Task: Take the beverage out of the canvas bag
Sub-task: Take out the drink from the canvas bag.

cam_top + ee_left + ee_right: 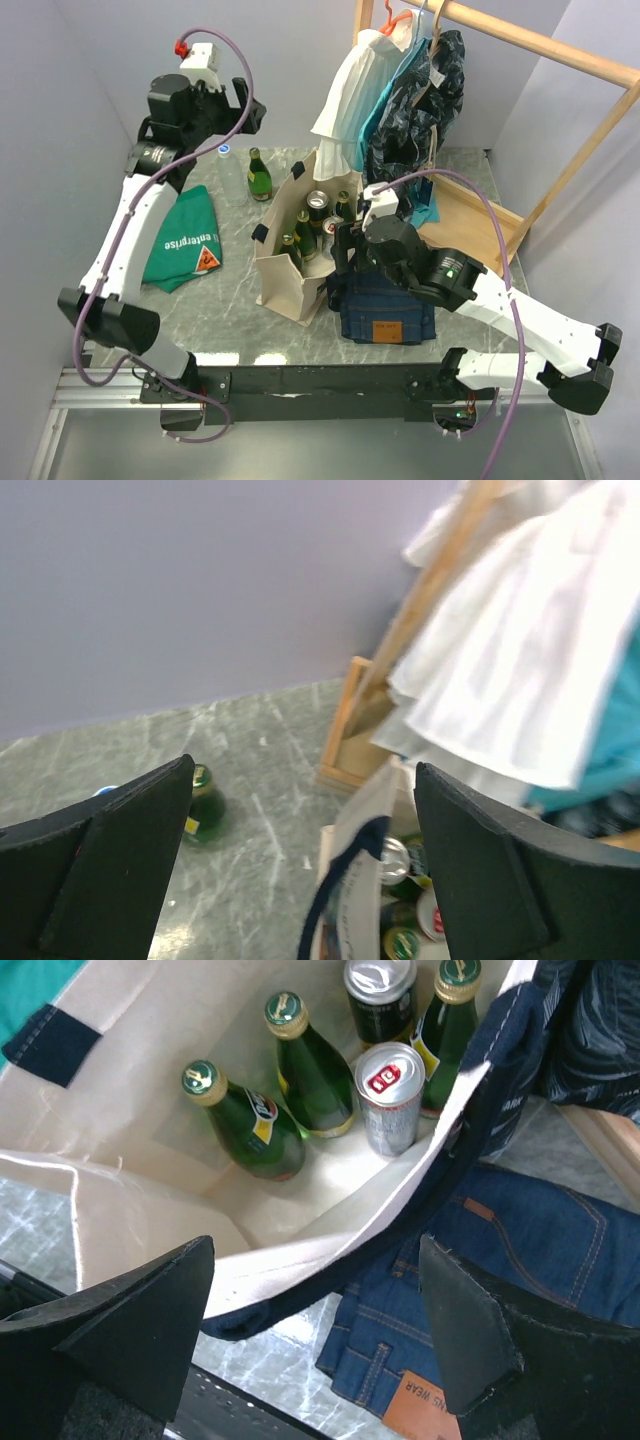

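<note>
The right hand (315, 1255) is being held with its fingers spread wide and nothing between them, just above the near right rim of the canvas bag (150, 1070). Inside the open bag, three green bottles (310, 1075) and two cans (390, 1095) are being carried upright. The bag is standing mid-table, with folded blue jeans (385, 300) just beside it on the right. The left hand (303, 780) is also being held spread and empty, high over the far left of the table (230, 330). A lone green bottle (259, 176) is standing there, apart from the bag. A green printed cloth (185, 240) is lying further left.
</note>
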